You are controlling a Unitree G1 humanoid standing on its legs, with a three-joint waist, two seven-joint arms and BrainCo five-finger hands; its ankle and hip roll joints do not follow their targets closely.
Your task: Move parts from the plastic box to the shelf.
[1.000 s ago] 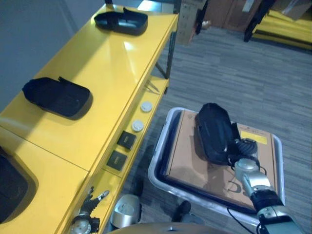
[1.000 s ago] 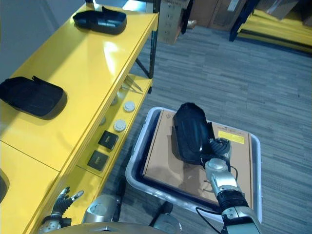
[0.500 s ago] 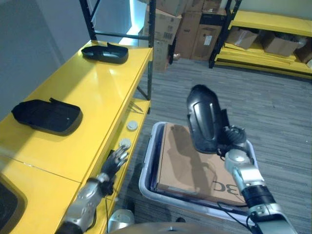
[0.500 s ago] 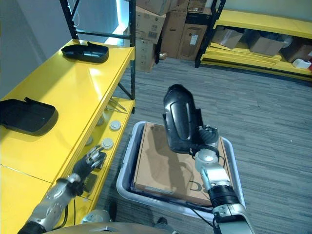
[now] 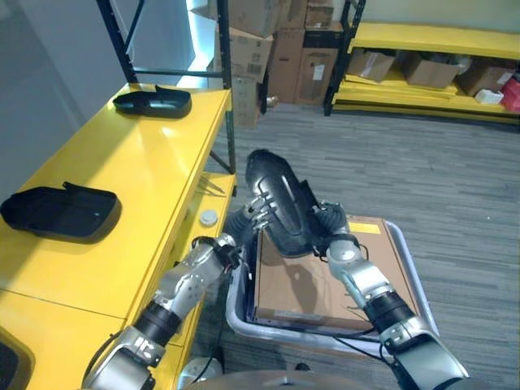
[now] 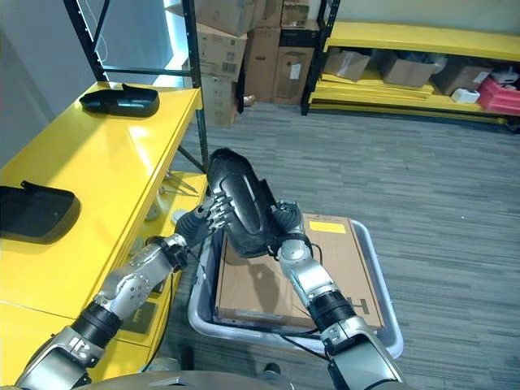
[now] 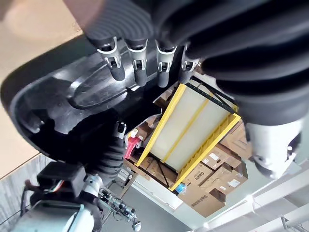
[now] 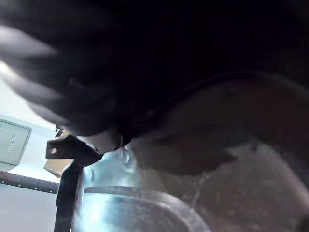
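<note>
Nearest us, the grey plastic box [image 5: 244, 302] sits on the floor at about 6 o'clock, holding a flat brown cardboard carton [image 5: 325, 284] that fills most of it. Above the box's 10 o'clock corner we carry the task's thing, a long black moulded part [image 5: 278, 213], clear of the carton, its long axis running from roughly 11 o'clock down to 5 o'clock. Our right robot hand [image 5: 329, 236] grips its lower end, fingers curled round the rim. Our left robot hand [image 5: 253, 213] reaches in from 8 o'clock and rests straight, uncurled fingers [image 7: 137, 67] against the part's flank, steadying rather than clasping.

The coming move turns on one fact: the yellow shelf [image 5: 138, 187] lies at 9 o'clock from the part, on the left hand's side, so we judge the part must swing leftward across the gap.

Farther on that shelf lie two more black parts, one [image 5: 61, 213] at 9 o'clock and another [image 5: 153, 101] near 11 o'clock, with bare yellow between them.
</note>
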